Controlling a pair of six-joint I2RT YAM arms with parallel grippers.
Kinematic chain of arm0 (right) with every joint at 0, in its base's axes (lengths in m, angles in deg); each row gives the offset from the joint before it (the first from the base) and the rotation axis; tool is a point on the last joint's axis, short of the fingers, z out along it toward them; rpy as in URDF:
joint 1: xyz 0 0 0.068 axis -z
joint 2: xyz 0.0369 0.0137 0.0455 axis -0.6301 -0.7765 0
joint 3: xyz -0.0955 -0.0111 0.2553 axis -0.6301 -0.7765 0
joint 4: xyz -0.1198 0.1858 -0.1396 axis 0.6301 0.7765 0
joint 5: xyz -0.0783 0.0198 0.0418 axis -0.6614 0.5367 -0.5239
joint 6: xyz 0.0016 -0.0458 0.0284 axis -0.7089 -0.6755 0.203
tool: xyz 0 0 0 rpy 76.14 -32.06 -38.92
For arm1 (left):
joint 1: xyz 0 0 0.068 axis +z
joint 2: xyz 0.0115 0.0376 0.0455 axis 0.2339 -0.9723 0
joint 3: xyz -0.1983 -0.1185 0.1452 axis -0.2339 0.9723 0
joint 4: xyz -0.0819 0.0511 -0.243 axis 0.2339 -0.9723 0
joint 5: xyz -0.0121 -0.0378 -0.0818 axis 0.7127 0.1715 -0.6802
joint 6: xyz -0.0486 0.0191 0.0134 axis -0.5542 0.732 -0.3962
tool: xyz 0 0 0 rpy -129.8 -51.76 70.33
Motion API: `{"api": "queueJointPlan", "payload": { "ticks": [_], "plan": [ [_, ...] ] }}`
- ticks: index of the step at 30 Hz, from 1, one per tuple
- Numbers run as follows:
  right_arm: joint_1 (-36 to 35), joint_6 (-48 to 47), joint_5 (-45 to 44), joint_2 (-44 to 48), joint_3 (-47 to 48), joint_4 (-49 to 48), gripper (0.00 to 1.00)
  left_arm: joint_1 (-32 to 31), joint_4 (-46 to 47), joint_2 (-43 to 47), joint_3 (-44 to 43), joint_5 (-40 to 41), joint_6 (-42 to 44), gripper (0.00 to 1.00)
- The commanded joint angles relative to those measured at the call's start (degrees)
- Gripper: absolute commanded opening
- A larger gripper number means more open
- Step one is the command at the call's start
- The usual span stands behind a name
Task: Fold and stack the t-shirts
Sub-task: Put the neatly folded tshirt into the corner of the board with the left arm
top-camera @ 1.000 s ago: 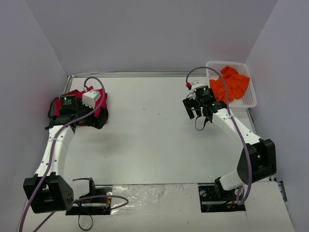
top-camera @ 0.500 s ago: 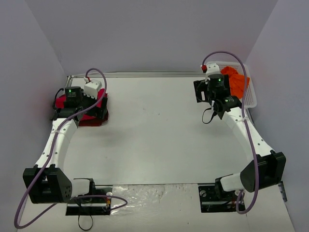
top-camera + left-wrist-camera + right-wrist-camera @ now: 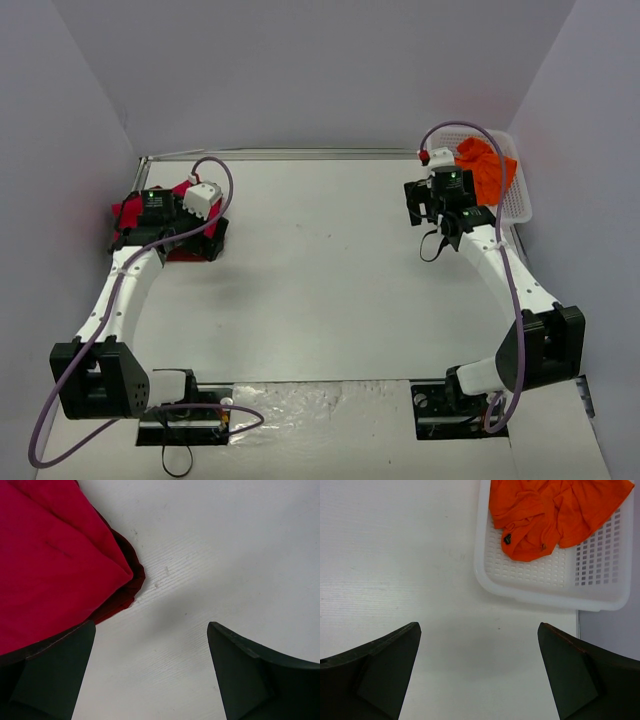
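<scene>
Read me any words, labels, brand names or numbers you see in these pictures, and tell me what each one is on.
None can be read.
The small dark tag on the crumpled orange cloth t-shirt in the white plastic lattice basket is too small to read.

table (image 3: 320, 290): white, matte, faint grain below me | walls: plain pale grey-lilac, back wall (image 3: 320, 70), left wall (image 3: 50, 200), right wall (image 3: 595, 150) boxing my table in | far edge: thin metal rail (image 3: 280, 153) | near edge: crinkled shiny sheet (image 3: 320, 400) | light: even, soft shadows
</scene>
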State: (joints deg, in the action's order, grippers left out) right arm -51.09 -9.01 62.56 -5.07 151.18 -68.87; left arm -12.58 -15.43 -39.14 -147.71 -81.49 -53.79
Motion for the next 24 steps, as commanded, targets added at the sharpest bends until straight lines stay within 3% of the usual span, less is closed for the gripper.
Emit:
{"api": "queueJointPlan", "payload": {
  "ticks": [1,24],
  "plan": [
    [0.78,0.62,1.25,2.81,-1.06,-1.89,1.0,1.24,-0.56,2.28,-0.38,-1.11,1.68,0.94],
    [0.96,-1.22,1.87,3.43,-2.91,-2.77,1.0,6.16,2.08,4.22,1.64,-5.5,-0.08,0.94]
  ]
}}
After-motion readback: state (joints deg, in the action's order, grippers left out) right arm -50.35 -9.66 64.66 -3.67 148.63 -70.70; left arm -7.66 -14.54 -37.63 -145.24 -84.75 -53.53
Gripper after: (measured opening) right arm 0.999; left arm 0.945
